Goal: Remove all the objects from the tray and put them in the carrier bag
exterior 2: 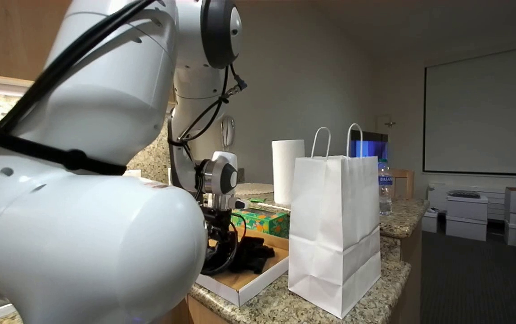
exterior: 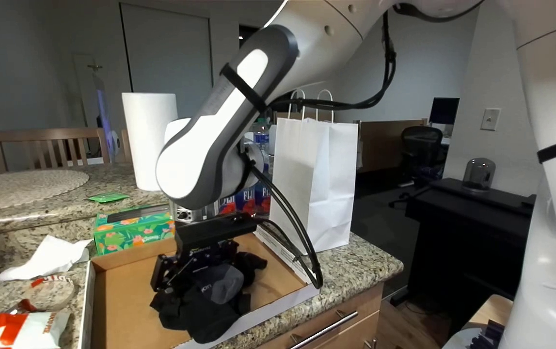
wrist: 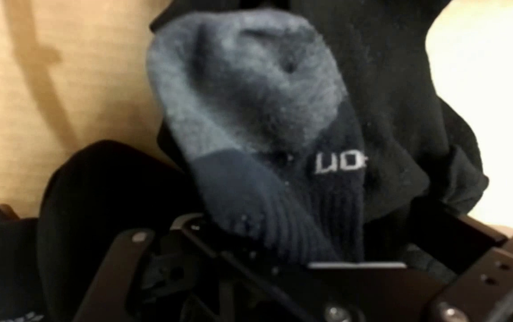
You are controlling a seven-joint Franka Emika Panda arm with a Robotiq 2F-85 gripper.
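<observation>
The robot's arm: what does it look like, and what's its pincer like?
The arm is smooth, shiny white, with rounded joints and dark grey edging. Black straps wrap it, and long black cables loop alongside. Its pincer is black and angular, with chunky, jointed fingers and tiny lettering too small to read.

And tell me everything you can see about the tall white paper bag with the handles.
The tall white paper bag is boxy, its visible sides plain, with two looped white handles rising from the top. Creases cross its lower walls. It stands upright on the speckled granite-look counter beside the shallow brown cardboard tray; whether they touch is unclear. Its inside is hidden.
</observation>
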